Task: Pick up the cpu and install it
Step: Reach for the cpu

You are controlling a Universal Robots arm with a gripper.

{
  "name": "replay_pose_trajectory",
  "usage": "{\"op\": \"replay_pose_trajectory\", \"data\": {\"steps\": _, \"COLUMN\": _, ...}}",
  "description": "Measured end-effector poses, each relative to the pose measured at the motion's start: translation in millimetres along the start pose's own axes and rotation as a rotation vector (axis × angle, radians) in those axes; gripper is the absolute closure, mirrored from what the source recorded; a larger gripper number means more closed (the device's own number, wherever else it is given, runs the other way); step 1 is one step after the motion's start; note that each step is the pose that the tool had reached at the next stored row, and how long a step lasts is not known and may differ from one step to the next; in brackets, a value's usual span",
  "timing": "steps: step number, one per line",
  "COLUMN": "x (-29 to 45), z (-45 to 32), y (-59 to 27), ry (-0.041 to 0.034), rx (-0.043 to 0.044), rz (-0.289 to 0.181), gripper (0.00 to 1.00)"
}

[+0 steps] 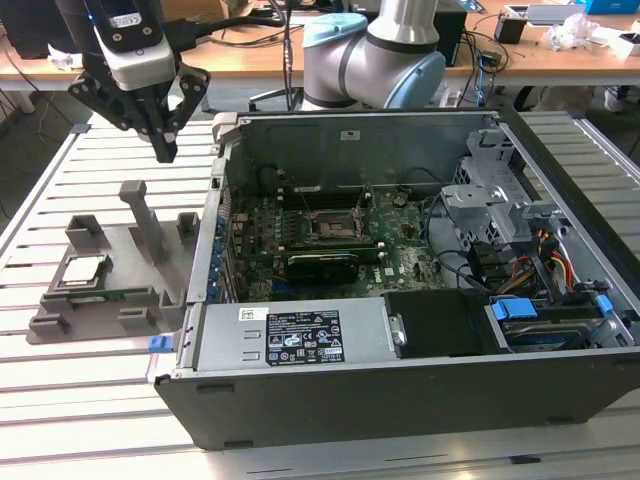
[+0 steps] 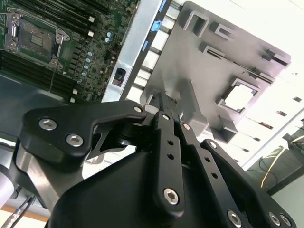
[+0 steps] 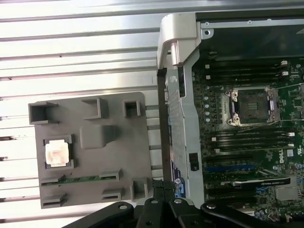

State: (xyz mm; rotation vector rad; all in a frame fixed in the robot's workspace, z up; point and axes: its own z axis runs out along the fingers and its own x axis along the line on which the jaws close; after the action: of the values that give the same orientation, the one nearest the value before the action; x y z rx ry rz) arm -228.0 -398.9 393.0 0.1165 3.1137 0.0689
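The cpu (image 1: pixel 82 270), a small square chip with a pale metal top, lies in a recess of the grey holder tray (image 1: pixel 122 243) at the exterior view's left. My gripper (image 1: pixel 163 150) hangs in the air above the tray's far side, fingers shut together with nothing in them. Both wrist views show the cpu (image 3: pixel 57 153) (image 2: pixel 241 97) seated in the tray (image 3: pixel 123 156) (image 2: pixel 190 57), apart from the black fingertips (image 3: pixel 161 186) (image 2: pixel 161 104). The dark motherboard socket (image 1: pixel 330 226) (image 3: pixel 250 107) (image 2: pixel 35 38) sits inside the opened computer case.
The open computer case (image 1: pixel 400 390) lies on a slatted white table (image 1: pixel 70 400), its tall side wall between tray and motherboard. A grey upright post (image 1: pixel 145 215) rises from the tray near the gripper. Cables and drive cages crowd the case's right side.
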Motion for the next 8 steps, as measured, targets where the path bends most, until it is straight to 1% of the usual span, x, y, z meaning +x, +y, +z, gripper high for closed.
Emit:
{"op": "replay_pose_trajectory", "data": {"steps": 3, "x": 6.3, "z": -0.1, "y": -0.5, "ry": 0.0, "rx": 0.0, "rz": 0.0, "gripper": 0.89}}
{"op": "replay_pose_trajectory", "data": {"steps": 7, "x": 12.1, "z": -0.2, "y": -0.9, "ry": 0.0, "rx": 0.0, "rz": 0.0, "gripper": 0.89}}
{"op": "replay_pose_trajectory", "data": {"steps": 8, "x": 14.8, "z": -0.3, "y": -1.1, "ry": 0.0001, "rx": 0.0, "rz": 0.0, "gripper": 0.89}}
